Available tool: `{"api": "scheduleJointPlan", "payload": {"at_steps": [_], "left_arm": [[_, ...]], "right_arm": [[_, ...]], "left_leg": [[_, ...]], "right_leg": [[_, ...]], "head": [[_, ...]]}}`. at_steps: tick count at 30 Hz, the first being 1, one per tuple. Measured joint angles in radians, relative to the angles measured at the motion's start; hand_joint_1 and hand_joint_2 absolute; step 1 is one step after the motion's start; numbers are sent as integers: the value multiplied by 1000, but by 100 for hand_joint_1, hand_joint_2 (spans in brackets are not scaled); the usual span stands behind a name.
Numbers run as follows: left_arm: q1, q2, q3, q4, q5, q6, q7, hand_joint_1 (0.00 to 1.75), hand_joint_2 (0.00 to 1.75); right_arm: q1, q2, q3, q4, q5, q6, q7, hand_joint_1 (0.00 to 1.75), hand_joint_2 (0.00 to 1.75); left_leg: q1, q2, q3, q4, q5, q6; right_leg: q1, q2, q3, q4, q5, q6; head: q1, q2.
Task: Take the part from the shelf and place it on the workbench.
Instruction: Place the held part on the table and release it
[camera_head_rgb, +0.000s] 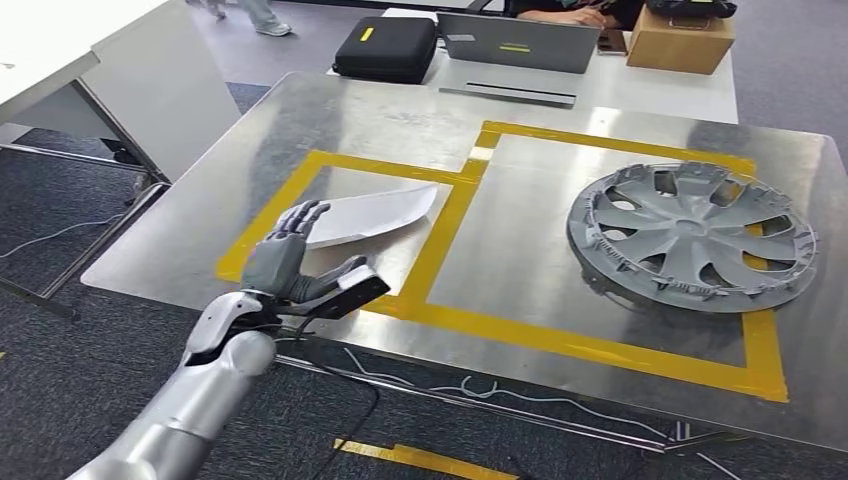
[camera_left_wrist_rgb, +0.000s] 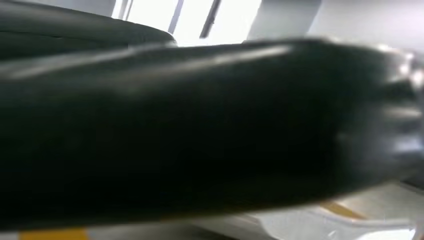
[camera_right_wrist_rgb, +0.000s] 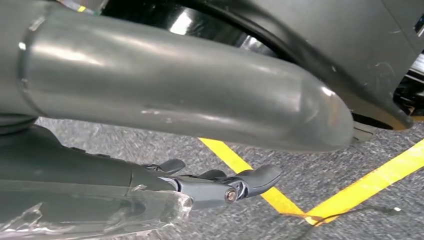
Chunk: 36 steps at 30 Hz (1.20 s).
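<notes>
Steel surface (camera_head_rgb: 330, 130) with yellow tape boxes, grey carpet below, a second table behind with laptop (camera_head_rgb: 515, 45), black case (camera_head_rgb: 385, 48) and cardboard box (camera_head_rgb: 680, 38). The part, a white flat curved panel (camera_head_rgb: 365, 215), lies inside the left tape box (camera_head_rgb: 300, 185), flat on the surface. Left hand (camera_head_rgb: 295, 260) hovers at the panel's near-left edge, fingers spread and raised, holding nothing; whether the fingertips touch the panel edge is unclear from the head view. The left wrist view is dark blur, with a pale sliver of panel at the frame edge. The right hand (camera_right_wrist_rgb: 215, 187) hangs low over carpet with yellow floor tape (camera_right_wrist_rgb: 250, 175), fingers loosely apart, nothing in them. A grey wheel cover (camera_head_rgb: 692, 235) sits in the right tape box, well apart from the panel. Judgement: the placing step looks done or at release, the part resting on the workbench. The next move calls for lifting the left hand clear without dragging the panel out of its box.
</notes>
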<state>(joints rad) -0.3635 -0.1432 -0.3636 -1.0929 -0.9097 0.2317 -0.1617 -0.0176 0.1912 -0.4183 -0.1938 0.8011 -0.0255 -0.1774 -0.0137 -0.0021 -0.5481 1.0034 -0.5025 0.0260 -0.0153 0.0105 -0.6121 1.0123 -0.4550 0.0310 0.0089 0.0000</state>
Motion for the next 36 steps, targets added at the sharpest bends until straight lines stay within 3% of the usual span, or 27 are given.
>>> {"api": "scheduleJointPlan", "payload": {"at_steps": [2,3,6,12,14,16,20,22,24,25,26,27,29,31,34,35,36], "left_arm": [[77,20,8,-116,38,-1,-24,0,0],[102,27,12,-158,45,-3,-29,0,0],[141,38,18,-228,51,-8,-34,0,0],[155,43,20,-246,52,-9,-34,0,0],[209,58,34,-303,113,3,-79,0,0],[294,83,63,-383,215,21,-158,0,0],[417,112,140,-481,334,50,-270,0,0],[455,120,180,-510,362,59,-295,0,0],[484,123,215,-527,390,65,-305,0,0],[498,123,236,-532,413,71,-313,0,0],[513,121,263,-536,440,76,-325,0,0],[526,116,298,-538,470,81,-341,0,0],[544,99,391,-538,533,77,-385,0,0],[547,73,513,-526,590,50,-429,0,0],[529,30,724,-447,659,-15,-489,0,0],[519,17,788,-406,667,-30,-505,0,0],[508,7,853,-359,668,-36,-517,0,0]], "right_arm": [[3,3,-9,0,-2,-3,0,0,0],[4,3,-13,0,-3,-3,0,0,0],[2,3,-19,0,-4,-4,0,0,0],[2,3,-22,0,-4,-4,0,0,0],[4,-3,-27,0,-5,8,-19,0,0],[9,-12,-33,0,-8,26,-51,0,0],[17,-23,-42,0,-14,32,-85,0,0],[17,-25,-48,0,-15,32,-93,0,0],[16,-25,-52,0,-16,32,-97,0,0],[16,-25,-54,0,-17,32,-97,0,0],[16,-26,-56,0,-18,32,-98,0,0],[16,-26,-59,0,-20,32,-98,0,0],[18,-25,-64,0,-22,33,-99,0,0],[19,-25,-70,1,-24,35,-99,0,0],[21,-22,-82,1,-28,37,-99,0,0],[22,-21,-86,1,-29,37,-99,0,0],[23,-21,-89,2,-29,37,-99,0,0]], "left_leg": [[7,1,11,-20,11,7],[12,1,16,-30,17,10],[16,0,22,-38,19,14],[16,0,22,-37,19,14],[20,1,27,-30,10,-1],[22,3,32,-18,-3,-21],[23,4,31,-1,-22,-38],[24,4,5,66,-80,-46],[24,4,-44,193,-156,-49],[24,4,-61,243,-177,-49],[24,4,-62,261,-177,-46],[24,4,-46,242,-157,-43],[21,4,33,111,-98,-30],[16,5,96,-3,-64,-22],[9,6,100,-33,-46,-15],[10,8,95,-37,-36,-9],[12,10,86,-41,-25,-2]], "right_leg": [[3,-1,-3,7,-11,6],[3,-3,-15,34,-30,9],[-1,-4,-77,170,-101,15],[-2,-4,-112,240,-128,19],[-7,-7,-56,147,-71,28],[-10,-5,20,18,-10,27],[-8,-1,24,8,-21,-5],[-9,-3,19,6,-16,-19],[-5,-7,9,6,-10,-29],[-2,-8,3,6,-6,-32],[0,-9,-3,6,-2,-34],[3,-8,-9,6,4,-35],[7,-5,-19,7,15,-32],[10,-4,-24,5,28,-24],[7,-5,-25,-3,48,-4],[5,-5,-28,-1,44,1],[5,-6,-37,11,21,5]], "head": [[2,0],[4,0],[11,0],[10,0],[11,0],[12,0],[10,0],[8,0],[6,0],[7,0],[7,0],[7,0],[7,0],[8,0],[6,0],[4,0],[5,0]]}}
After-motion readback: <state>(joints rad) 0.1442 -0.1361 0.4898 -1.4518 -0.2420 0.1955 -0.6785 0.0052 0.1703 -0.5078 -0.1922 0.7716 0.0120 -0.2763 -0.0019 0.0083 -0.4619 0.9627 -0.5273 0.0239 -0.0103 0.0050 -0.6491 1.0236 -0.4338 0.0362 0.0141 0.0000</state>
